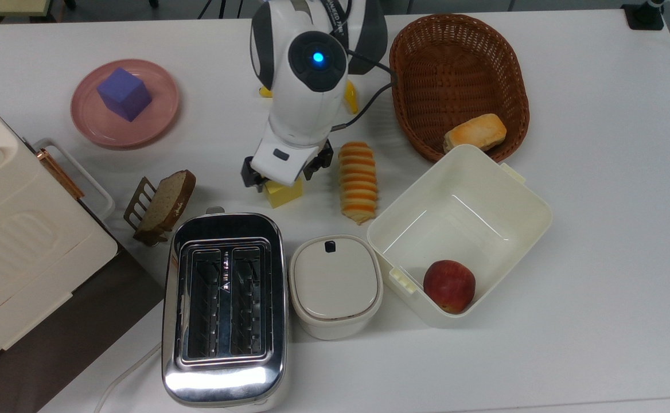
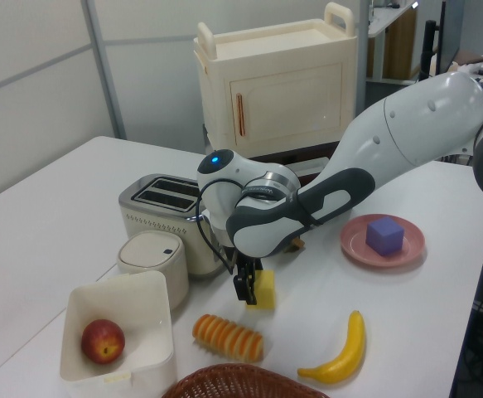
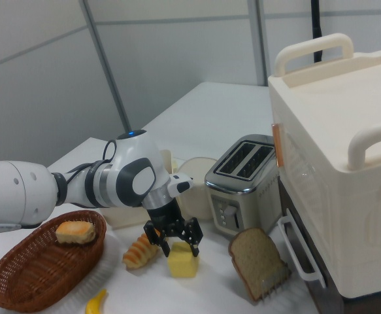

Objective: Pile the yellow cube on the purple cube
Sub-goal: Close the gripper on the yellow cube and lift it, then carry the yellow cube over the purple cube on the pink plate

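The claw (image 3: 174, 245) hangs low over the yellow cube (image 3: 183, 260), its two fingers (image 3: 195, 239) spread wide to either side of the block's top and not pressed against it. In the top view the yellow cube (image 1: 283, 192) sits on the white table (image 1: 599, 172), half hidden under the claw (image 1: 282, 179), just above the toaster (image 1: 224, 307) and to the left of the striped orange roll (image 1: 358, 182). The purple cube (image 1: 124, 94) rests on the pink plate (image 1: 91, 123) well apart, toward the top view's left. A slice of bread (image 1: 168, 199) leans in a small rack beside the toaster. Further out stand a lidded white pot (image 1: 335, 285), an open white box (image 1: 513, 189) holding an apple (image 1: 449, 285), and a wicker basket (image 1: 415, 46) with a bun (image 1: 475, 132)
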